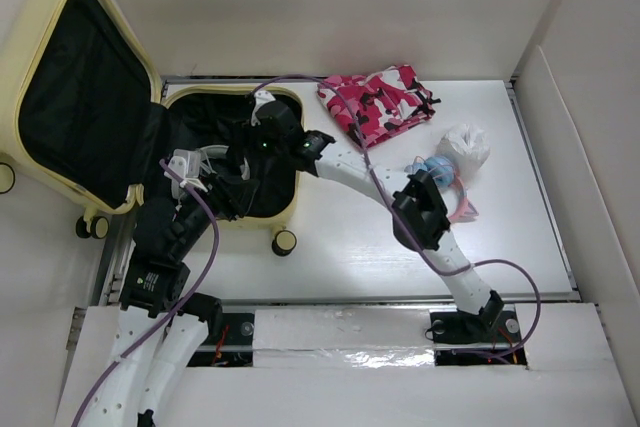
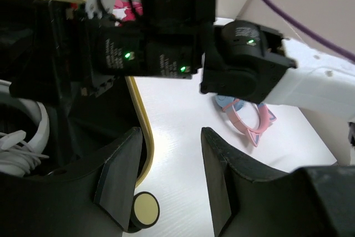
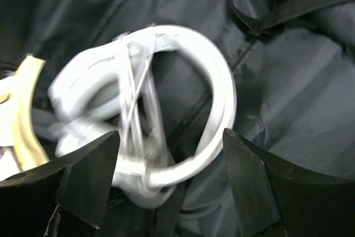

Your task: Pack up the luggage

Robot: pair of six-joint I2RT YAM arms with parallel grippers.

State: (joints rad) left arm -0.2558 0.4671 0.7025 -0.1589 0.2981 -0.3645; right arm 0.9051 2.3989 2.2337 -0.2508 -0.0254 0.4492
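The pale yellow luggage lies open at the far left, its lid propped against the wall and its black lining showing. White headphones with a tangled cord rest on the lining, blurred. My right gripper hangs open just above them, fingers either side, touching nothing. In the top view the right gripper reaches into the luggage's base. My left gripper stands open and empty above the luggage's base. The headphones show at that view's left edge.
A pink camouflage cloth lies at the back of the table. A white plastic bag and a pink cat-ear headband sit to the right. A luggage wheel is under my left finger. White walls enclose the table.
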